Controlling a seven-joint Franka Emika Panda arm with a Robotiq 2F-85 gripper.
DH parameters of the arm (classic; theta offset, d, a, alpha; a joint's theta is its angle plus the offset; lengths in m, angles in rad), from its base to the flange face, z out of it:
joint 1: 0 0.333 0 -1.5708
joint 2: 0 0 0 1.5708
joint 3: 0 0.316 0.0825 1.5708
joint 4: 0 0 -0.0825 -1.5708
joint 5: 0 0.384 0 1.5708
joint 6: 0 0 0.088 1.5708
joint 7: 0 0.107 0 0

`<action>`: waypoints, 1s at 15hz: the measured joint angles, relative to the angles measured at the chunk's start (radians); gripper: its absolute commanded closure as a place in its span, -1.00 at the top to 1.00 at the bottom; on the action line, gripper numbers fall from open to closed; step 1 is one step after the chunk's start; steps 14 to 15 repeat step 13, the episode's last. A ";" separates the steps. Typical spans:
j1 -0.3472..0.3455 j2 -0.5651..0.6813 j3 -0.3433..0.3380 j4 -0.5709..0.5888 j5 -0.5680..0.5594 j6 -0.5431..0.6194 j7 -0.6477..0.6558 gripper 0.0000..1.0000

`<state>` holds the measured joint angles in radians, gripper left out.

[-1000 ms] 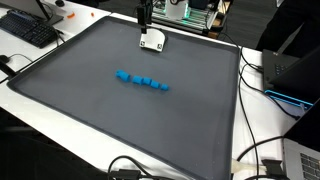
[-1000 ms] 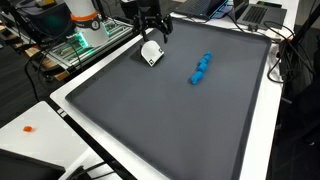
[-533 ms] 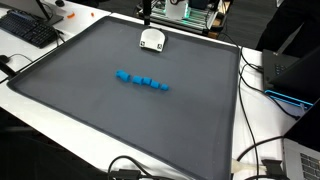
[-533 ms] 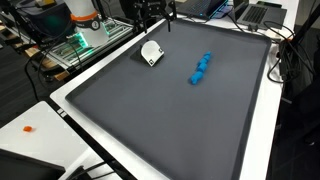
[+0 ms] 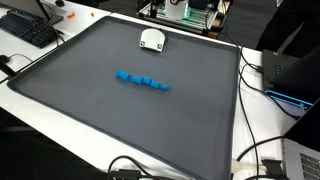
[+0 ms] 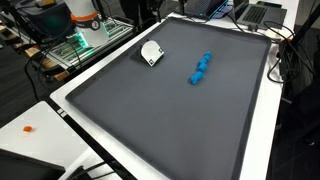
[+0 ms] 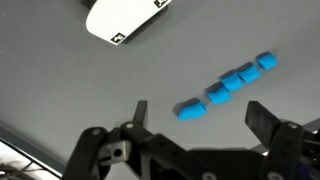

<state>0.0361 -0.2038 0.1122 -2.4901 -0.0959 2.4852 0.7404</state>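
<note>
My gripper (image 7: 203,112) shows in the wrist view and at the top edge of both exterior views; its two black fingers are spread wide apart with nothing between them, high above the grey mat. Below it lies a row of several blue blocks (image 7: 226,86), also seen mid-mat in both exterior views (image 5: 141,80) (image 6: 201,68). A white card-like object with black markers (image 7: 122,18) lies at the mat's far edge in both exterior views (image 5: 151,39) (image 6: 152,52). The arm has almost left both exterior views.
The dark grey mat (image 5: 120,120) covers a white table (image 6: 30,118). A keyboard (image 5: 28,29) lies at one corner. Cables (image 5: 262,150) and a laptop (image 6: 258,12) sit along the edges. Electronics with green lights (image 6: 85,38) stand behind the mat.
The gripper has risen from just above the white object and gone to the top edge of both exterior views. The blue blocks and white object have not moved.
</note>
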 measured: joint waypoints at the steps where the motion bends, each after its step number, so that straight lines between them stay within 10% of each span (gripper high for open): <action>1: 0.005 0.002 0.006 0.012 0.000 0.000 -0.047 1.00; 15: 0.065 0.115 0.021 0.123 0.045 0.001 -0.521 1.00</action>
